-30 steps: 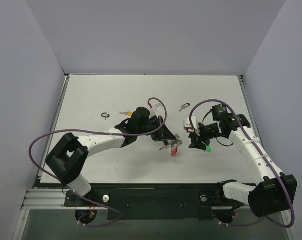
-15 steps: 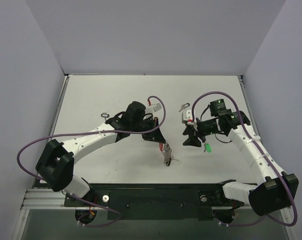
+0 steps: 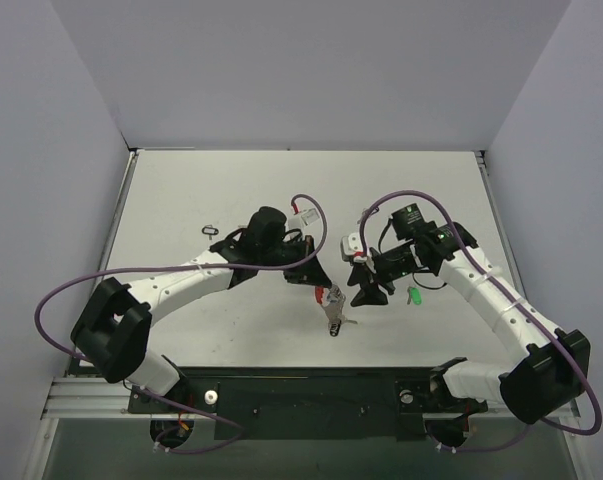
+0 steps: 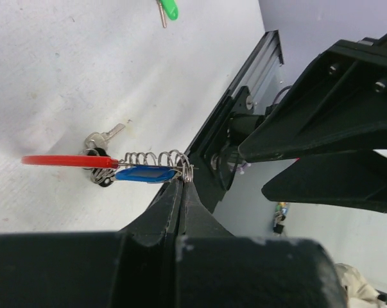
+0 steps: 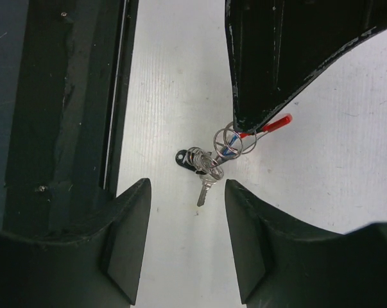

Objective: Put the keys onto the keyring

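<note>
1. The left gripper (image 4: 183, 187) presses its black tapered fingers (image 4: 164, 215) together, pinching one end of the keyring (image 4: 156, 160), a springy silver wire coil.
2. Along that coil we see a flat red plastic piece (image 4: 63, 160), a blue-headed key (image 4: 145, 174) and a silver key (image 4: 108, 135), all bunched low over the matte white table (image 3: 181, 190).
3. The right gripper (image 5: 187, 189) stands just beside the bunch, its jaws apart and holding nothing.
4. A green-headed key (image 3: 414, 296) lies on the table beneath the right arm.
</note>
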Controlling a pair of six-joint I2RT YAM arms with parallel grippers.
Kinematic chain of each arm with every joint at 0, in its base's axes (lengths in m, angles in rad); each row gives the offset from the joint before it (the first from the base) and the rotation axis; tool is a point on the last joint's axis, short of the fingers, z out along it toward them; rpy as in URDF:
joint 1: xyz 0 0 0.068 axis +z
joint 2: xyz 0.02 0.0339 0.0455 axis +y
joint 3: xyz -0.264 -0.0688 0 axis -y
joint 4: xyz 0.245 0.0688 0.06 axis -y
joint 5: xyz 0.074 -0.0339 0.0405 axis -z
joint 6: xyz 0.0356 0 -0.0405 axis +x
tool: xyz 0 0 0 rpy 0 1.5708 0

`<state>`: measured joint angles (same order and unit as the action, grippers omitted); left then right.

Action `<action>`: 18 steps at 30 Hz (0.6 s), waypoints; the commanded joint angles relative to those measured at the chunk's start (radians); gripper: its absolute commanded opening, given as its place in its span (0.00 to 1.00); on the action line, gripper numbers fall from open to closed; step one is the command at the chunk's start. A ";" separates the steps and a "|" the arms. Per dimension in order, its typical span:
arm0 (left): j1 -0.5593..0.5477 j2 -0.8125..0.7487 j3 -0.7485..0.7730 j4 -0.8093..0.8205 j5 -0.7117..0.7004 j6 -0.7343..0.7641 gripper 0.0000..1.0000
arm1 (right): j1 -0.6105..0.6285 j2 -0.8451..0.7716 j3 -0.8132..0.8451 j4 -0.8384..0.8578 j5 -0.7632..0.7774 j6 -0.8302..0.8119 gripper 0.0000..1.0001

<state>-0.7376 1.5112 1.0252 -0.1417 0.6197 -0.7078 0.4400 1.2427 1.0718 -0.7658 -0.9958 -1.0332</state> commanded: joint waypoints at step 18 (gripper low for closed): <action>-0.036 0.159 -0.074 0.631 -0.032 -0.440 0.00 | -0.053 -0.080 -0.081 0.149 0.126 0.367 0.45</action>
<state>-0.7589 1.6547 0.9279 0.3653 0.6170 -1.0935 0.3996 1.2011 1.0164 -0.6441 -0.8570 -0.7387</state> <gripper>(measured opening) 0.017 0.450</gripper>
